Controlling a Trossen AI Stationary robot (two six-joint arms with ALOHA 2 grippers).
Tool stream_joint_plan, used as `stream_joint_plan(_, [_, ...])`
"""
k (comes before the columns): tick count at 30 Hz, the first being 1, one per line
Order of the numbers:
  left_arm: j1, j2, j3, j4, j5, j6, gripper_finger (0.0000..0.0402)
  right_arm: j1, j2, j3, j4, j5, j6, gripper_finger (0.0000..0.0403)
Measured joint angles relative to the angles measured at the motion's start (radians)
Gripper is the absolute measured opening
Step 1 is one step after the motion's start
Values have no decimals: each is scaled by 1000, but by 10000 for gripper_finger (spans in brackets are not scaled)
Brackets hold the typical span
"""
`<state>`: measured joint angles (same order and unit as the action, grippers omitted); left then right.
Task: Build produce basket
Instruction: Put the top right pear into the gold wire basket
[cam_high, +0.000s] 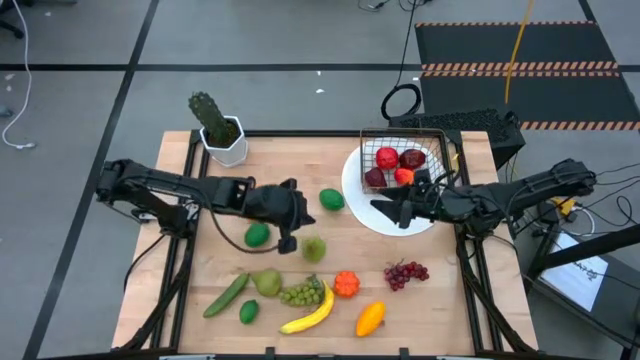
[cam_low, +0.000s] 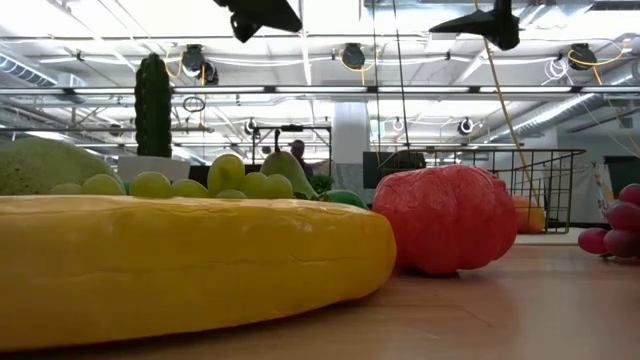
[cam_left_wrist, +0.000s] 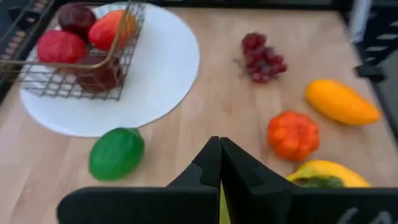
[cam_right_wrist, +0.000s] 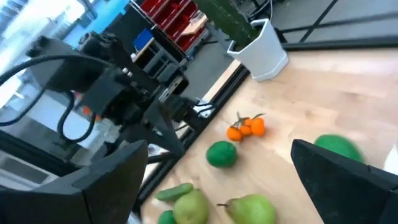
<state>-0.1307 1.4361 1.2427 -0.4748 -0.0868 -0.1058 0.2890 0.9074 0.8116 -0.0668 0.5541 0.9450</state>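
The wire basket (cam_high: 405, 158) stands on a white plate (cam_high: 372, 213) at the far right, with red apples (cam_left_wrist: 59, 45) inside it. Loose produce lies on the wooden table: limes (cam_high: 331, 199) (cam_high: 257, 235), a pear (cam_high: 313, 248), purple grapes (cam_high: 405, 272), a small pumpkin, a mango (cam_high: 369, 318), a banana (cam_high: 310, 314), green grapes (cam_high: 301, 293) and a cucumber (cam_high: 226, 295). My left gripper (cam_high: 298, 212) (cam_left_wrist: 219, 163) hangs shut above the table's middle, clear of the fruit. My right gripper (cam_high: 400, 210) (cam_right_wrist: 217, 149) hovers open over the plate, beside the basket.
A green cactus in a white pot (cam_high: 222, 135) stands at the far left corner. A small orange fruit cluster (cam_right_wrist: 245, 127) lies near the left arm. The plate's near half is bare, and bare table lies between the limes and the purple grapes.
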Motion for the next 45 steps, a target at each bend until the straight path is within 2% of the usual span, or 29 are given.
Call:
stream_joint_plan(4, [8, -6, 0, -27, 87, 37, 21, 40, 25, 0, 39, -4, 29, 391])
stream_joint_plan(6, [-4, 11, 0, -60, 95, 81, 42, 53, 25, 0, 40, -4, 27, 391])
stream_joint_plan(14, [-53, 137, 0, -111, 26, 129, 144, 79, -10, 0, 32, -5, -26, 391])
stream_joint_plan(18, [-68, 200, 0, -108, 1, 85, 166, 80, -62, 0, 4, -40, -75, 391])
stream_joint_plan(21, [-69, 233, 0, -102, 1, 71, 159, 80, -121, 0, -54, -65, -75, 391])
stream_joint_plan(32, [-74, 277, 0, -104, 42, 34, 89, 80, -315, 0, -290, -87, -77, 391])
stream_joint_plan(40, [-74, 291, 0, -103, 34, 18, 59, 80, -366, 0, -313, -114, -121, 391])
stream_joint_plan(45, [-76, 323, 4, -71, 61, 20, 54, 80, -373, 0, -314, -136, -127, 391])
